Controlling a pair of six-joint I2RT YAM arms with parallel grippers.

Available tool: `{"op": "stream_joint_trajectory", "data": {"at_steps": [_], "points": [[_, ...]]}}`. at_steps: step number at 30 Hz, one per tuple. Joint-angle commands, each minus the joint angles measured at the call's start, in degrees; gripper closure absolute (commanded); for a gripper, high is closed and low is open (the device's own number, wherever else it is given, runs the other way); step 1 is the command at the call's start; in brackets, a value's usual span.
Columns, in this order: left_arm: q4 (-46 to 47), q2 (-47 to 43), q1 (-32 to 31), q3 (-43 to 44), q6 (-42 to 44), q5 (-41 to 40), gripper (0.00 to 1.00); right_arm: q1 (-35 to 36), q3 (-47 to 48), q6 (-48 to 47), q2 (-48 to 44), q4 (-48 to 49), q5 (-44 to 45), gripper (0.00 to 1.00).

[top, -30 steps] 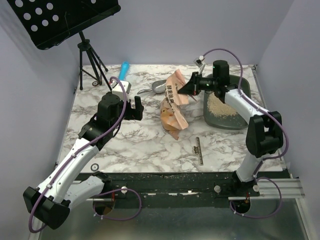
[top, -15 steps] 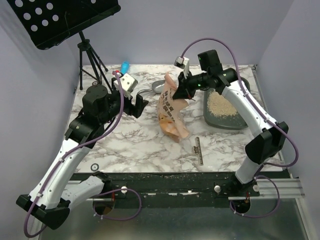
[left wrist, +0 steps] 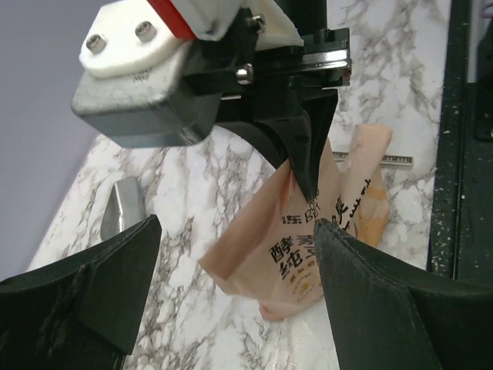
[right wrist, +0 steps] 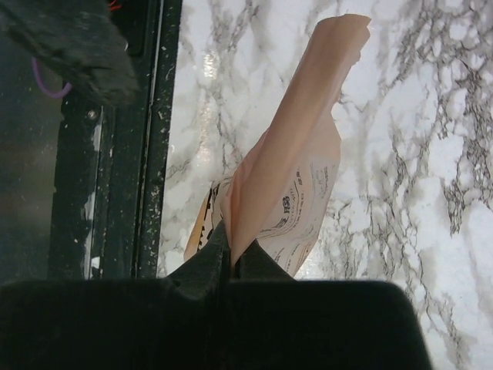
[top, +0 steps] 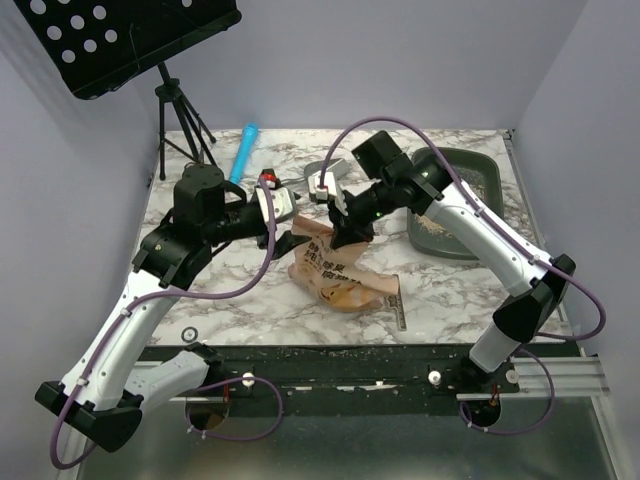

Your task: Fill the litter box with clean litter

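The dark grey-green litter box (top: 482, 168) sits at the back right, with pale beige litter (top: 430, 228) in its near left part; my right arm crosses over it. My right gripper (top: 346, 234) is shut on the top fold of the orange-pink printed bag (top: 335, 272), which sags onto the marble. The right wrist view shows the jaws (right wrist: 229, 258) pinched on the bag (right wrist: 289, 173). My left gripper (top: 284, 214) is open and empty just left of the bag. In the left wrist view its jaws (left wrist: 235, 231) stand wide apart around the bag's upper corner (left wrist: 308, 250), not touching it.
A blue scoop handle (top: 243, 150) lies at the back left, and the silver scoop (left wrist: 123, 206) shows in the left wrist view. A music stand tripod (top: 182, 135) stands in the back left corner. A thin metal strip (top: 399, 305) lies near the table's front edge.
My right gripper has carried the bag away from the litter box, left and nearer. My left gripper has moved right, up to the bag.
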Motion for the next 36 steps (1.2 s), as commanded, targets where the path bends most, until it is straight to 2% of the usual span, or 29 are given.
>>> {"op": "stream_joint_trajectory", "data": {"at_steps": [1, 6, 12, 15, 17, 18, 21, 23, 24, 28, 33, 36], "points": [[0.30, -0.04, -0.36, -1.32, 3.95, 12.28, 0.11, 2.41, -1.38, -7.17, -6.64, 0.62, -1.80, 1.00], [5.31, -0.22, -1.24, -7.73, 1.75, 15.11, 0.10, 2.50, -4.02, -8.76, -8.75, -0.35, -2.07, 0.99], [5.32, 2.59, -3.70, -10.11, 1.66, 14.14, 0.10, 2.59, -7.62, -8.06, -10.24, 2.55, -1.71, 0.99], [4.00, 4.44, -4.66, -9.94, 2.18, 13.35, 0.16, 2.59, -7.72, -7.53, -10.42, 3.69, -2.15, 0.99], [2.42, 5.75, -5.80, -10.02, 3.50, 11.43, 0.30, 2.59, -7.72, -6.66, -10.51, 4.57, -1.98, 0.99], [1.81, 6.11, -6.68, -10.02, 4.11, 10.37, 0.45, 2.59, -7.80, -6.22, -10.77, 5.18, -1.72, 0.99], [1.71, 6.29, -7.74, -10.29, 4.65, 6.60, 1.00, 2.59, -7.63, -3.41, -11.04, 6.77, 1.00, 0.98], [1.97, 5.24, -8.44, -10.64, 5.09, 3.61, 1.00, 2.50, -7.28, -1.39, -11.30, 7.82, 4.07, 0.95], [3.19, 4.45, -8.79, -11.08, 4.91, 0.72, 1.00, 2.58, -7.36, 0.01, -11.65, 8.78, 5.13, 0.90], [8.04, -1.17, -9.33, -13.97, 5.16, -11.41, 1.00, 2.41, -9.82, 6.34, -15.94, 15.28, 15.22, 0.62], [12.34, -9.34, -9.24, -18.11, 10.79, -19.68, 1.00, 0.57, -15.79, 8.47, -24.55, 23.72, 20.78, 0.45], [14.01, -11.98, -9.15, -19.86, 13.87, -23.20, 1.00, 0.13, -18.61, 8.03, -27.64, 26.02, 23.41, 0.39]]}}
